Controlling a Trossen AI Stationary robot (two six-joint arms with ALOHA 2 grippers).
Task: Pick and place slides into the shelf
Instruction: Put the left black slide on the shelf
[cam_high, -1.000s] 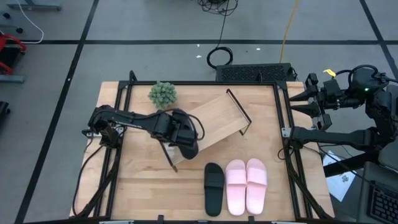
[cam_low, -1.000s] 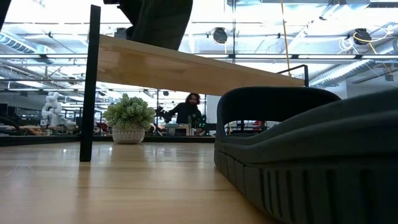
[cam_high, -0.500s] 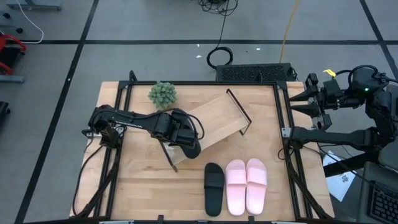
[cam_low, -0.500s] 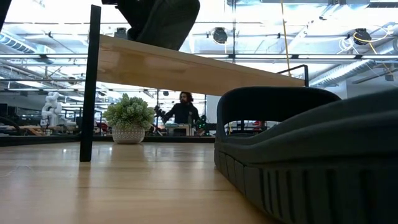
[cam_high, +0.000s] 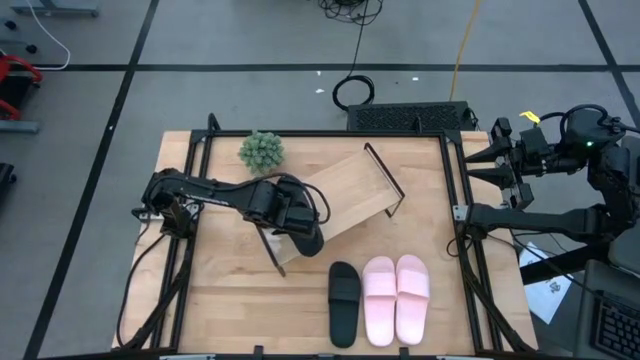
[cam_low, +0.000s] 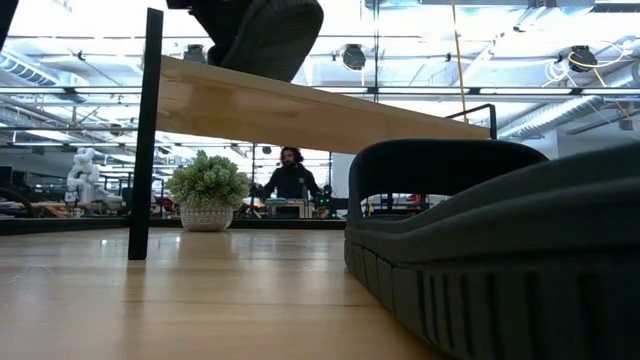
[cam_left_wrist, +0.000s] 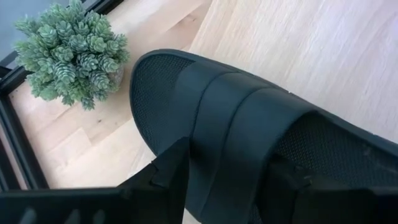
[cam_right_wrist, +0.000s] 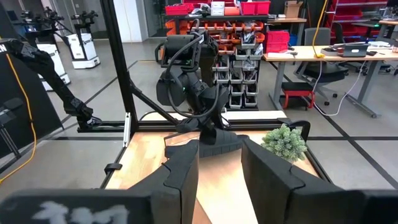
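Three slides are still on the table along its front edge: one black slide (cam_high: 343, 303) and the pink pair (cam_high: 396, 299) just beside it, all side by side and well apart from the shelf (cam_high: 338, 203). The fourth, the other black slide (cam_left_wrist: 261, 137), is in your left gripper (cam_high: 303, 232), whose jaws are clamped across its strap. In the high view that slide sits over the front end of the shelf board, near the wire end frame, and in the low view it shows just above the board's top edge; whether its sole already touches the wood you cannot tell from here.

So I'd judge the task as barely begun: no slide lies free on the shelf yet, the first is at the point of being set down, and three pick-ups remain.

Your right gripper (cam_right_wrist: 221, 163) waits off the table's right side, jaws apart and holding nothing.

Note the shelf lies at an angle across the table, with a small plant (cam_high: 261, 151) near its far side.
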